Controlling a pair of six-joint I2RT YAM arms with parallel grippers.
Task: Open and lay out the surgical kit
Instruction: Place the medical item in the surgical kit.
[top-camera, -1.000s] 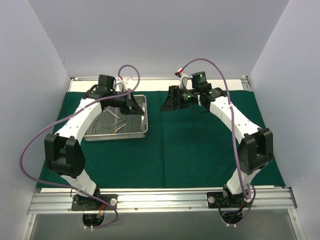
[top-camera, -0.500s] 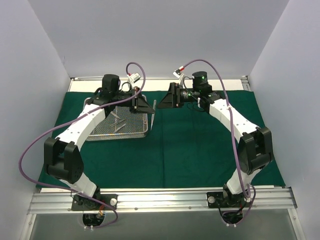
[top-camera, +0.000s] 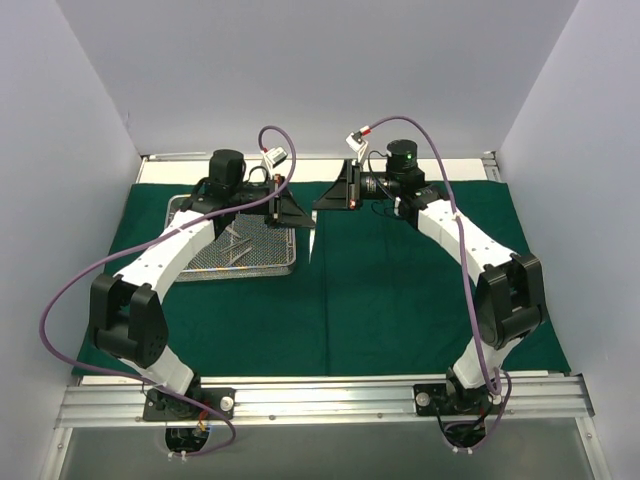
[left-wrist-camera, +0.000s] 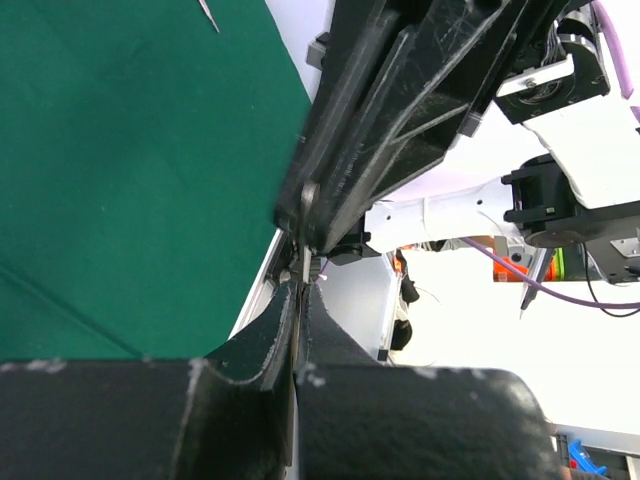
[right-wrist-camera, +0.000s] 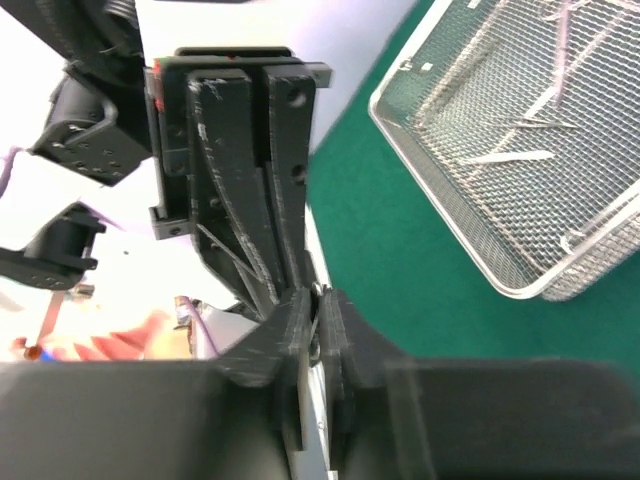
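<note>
The dark green cloth (top-camera: 400, 300) lies spread flat beneath both arms. On its far left part sits the silver wire-mesh tray (top-camera: 235, 270), with slim steel instruments (top-camera: 236, 246) lying loose inside. Just right of the tray, above the cloth, the left gripper (top-camera: 308, 224) is clenched on one thin hanging instrument (top-camera: 311, 246). The right gripper (top-camera: 320, 205) meets it tip to tip, pinched on the same piece.

No writing, brand or number reads on the green cloth (top-camera: 400, 290) or wire-mesh tray (top-camera: 240, 270); two white cable tags (top-camera: 273, 157) near 12 o'clock are too small to make out
</note>
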